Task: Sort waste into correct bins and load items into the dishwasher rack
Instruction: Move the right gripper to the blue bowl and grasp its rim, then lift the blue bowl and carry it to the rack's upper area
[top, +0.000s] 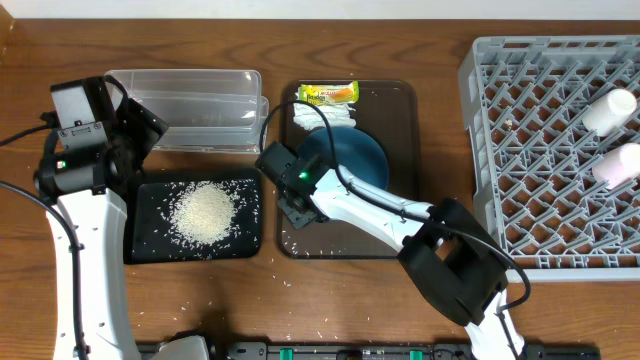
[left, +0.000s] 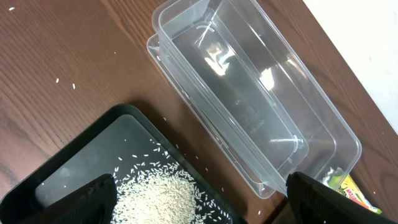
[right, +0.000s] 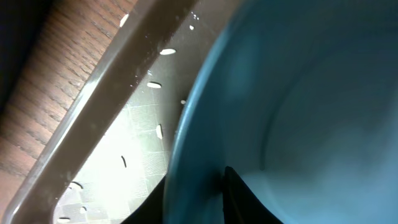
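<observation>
Overhead, rice (top: 205, 210) sits heaped in the black tray (top: 140, 245) just below my left gripper (top: 135, 140), and a pale cup (top: 610, 110) and pink cup (top: 617, 165) lie in the rack (top: 500, 150) well off from both grippers. The tub (top: 190, 85) is empty, though, and the wrapper (top: 328, 94) and napkin (top: 325, 118) lie just beyond the bowl (top: 350, 155) at my right gripper (top: 298, 190), so I judge it under half done. My left wrist view adds those jaws standing wide, holding nothing, over tray and tub. Only the right wrist view shows the right jaws pinching the bowl's rim, one finger (right: 242, 199) inside, one outside.
</observation>
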